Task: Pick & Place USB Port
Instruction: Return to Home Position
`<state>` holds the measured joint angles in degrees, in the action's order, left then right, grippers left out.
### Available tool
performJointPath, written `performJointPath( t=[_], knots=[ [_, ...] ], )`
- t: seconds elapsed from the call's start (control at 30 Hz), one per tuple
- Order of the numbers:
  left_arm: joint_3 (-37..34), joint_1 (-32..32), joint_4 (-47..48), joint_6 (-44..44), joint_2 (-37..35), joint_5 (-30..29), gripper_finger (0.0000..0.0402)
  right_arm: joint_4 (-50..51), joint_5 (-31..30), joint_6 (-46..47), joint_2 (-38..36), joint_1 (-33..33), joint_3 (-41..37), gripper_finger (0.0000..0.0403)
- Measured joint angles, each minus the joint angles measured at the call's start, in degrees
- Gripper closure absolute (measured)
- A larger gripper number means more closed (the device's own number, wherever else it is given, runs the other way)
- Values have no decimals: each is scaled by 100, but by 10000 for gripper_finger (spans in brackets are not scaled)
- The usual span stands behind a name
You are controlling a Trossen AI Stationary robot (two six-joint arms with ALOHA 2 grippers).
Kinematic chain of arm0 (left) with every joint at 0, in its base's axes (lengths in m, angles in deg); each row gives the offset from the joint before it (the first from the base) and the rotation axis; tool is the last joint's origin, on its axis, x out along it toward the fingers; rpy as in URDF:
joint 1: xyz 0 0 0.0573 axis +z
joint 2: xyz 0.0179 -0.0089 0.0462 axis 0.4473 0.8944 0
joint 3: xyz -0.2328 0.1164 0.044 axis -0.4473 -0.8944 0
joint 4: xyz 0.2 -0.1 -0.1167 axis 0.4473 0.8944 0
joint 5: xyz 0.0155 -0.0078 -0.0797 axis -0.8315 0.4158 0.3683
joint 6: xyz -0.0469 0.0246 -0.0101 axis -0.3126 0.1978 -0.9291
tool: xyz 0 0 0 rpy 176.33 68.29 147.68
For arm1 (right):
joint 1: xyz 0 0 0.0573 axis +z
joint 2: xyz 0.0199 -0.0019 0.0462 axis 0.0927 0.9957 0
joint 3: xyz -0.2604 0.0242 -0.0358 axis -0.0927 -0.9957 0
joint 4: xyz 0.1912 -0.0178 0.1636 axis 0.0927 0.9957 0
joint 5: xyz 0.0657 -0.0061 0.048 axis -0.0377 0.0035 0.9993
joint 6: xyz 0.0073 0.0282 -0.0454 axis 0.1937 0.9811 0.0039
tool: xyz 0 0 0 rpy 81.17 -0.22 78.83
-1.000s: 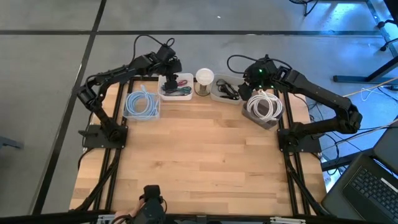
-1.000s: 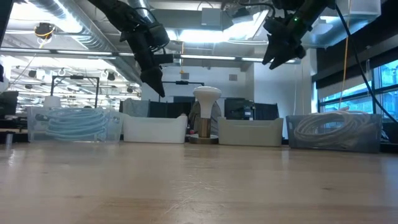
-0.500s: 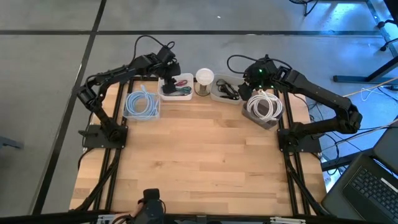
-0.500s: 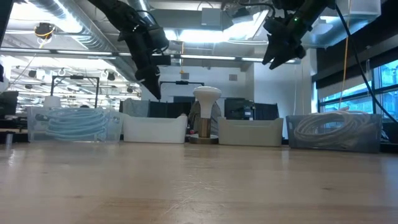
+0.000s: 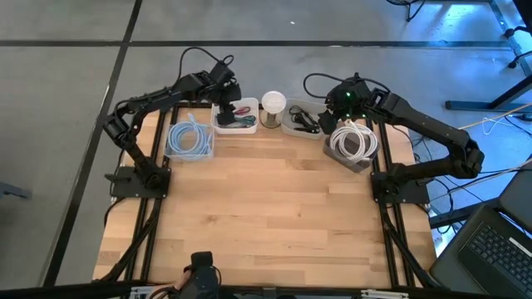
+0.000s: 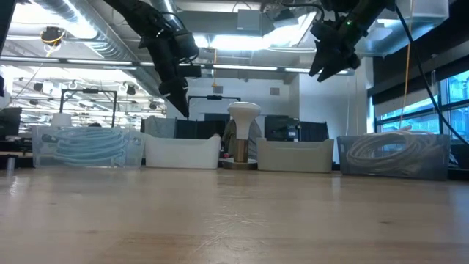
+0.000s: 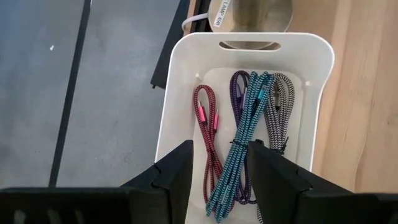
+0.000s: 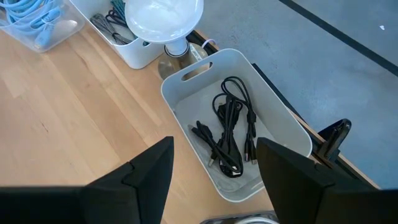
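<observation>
Worktop (image 5: 266,208): pale wood, with a row of containers along its far edge.

Left gripper (image 7: 219,163): held raised above the white bin (image 7: 298,40), as seen in the low view. Fingers (image 7: 177,168) are spread apart and nothing is gripped between them.

White bin, contents: four braided USB cables laid lengthwise, namely a red cable (image 7: 206,127), a purple cable (image 7: 239,87), a blue cable (image 7: 244,146) and a black-and-white cable (image 7: 281,102). The blue cable is laid across the purple one.

Right gripper (image 8: 213,149): held raised above the gray bin (image 8: 273,99). Fingers (image 8: 152,171) are released wide and nothing is held.

Gray bin, contents: black USB cables (image 8: 227,134), loosely tangled on the floor of the bin.

Lamp (image 5: 273,103): white-domed, placed upright between the white bin and the gray bin, just beside both.

Clear box (image 5: 171,141): placed left of the white bin; a coiled light-blue cable (image 5: 191,137) is contained in it.

Second clear box (image 5: 362,164): placed right of the gray bin; a coiled white cable (image 5: 352,143) is contained in it.
</observation>
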<state>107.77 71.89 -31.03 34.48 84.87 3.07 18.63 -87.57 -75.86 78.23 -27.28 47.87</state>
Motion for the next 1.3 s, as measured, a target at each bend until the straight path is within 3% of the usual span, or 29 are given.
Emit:
performJointPath(
  t=[0.37,0.43,0.63,0.7,0.9,1.1,1.2,1.3],
  knots=[
    [0,-22,23,-48,-64,184,258,-121,-5,-99,0,64,-4,171],
    [0,-17,106,-200,-191,725,258,-288,-11,-291,-4,155,-4,171],
    [-322,66,152,-692,-965,3128,258,-763,-1,-857,-17,542,-77,171],
    [-605,63,22,-801,-1336,3392,258,-912,46,-1029,-46,643,-188,171],
    [-1861,129,-432,-1190,-2831,3439,258,-1316,63,-1074,-564,754,-845,171],
    [-3561,393,-1387,-2360,-4854,3919,258,-1854,116,-449,-1906,764,-1934,171],
    [-4272,381,-2196,-3259,-5867,4309,258,-2399,510,-82,-2688,791,-2510,171],
    [-4793,307,-2601,-4007,-6805,4269,258,-3031,1081,203,-3389,900,-3053,171]
  ],
)
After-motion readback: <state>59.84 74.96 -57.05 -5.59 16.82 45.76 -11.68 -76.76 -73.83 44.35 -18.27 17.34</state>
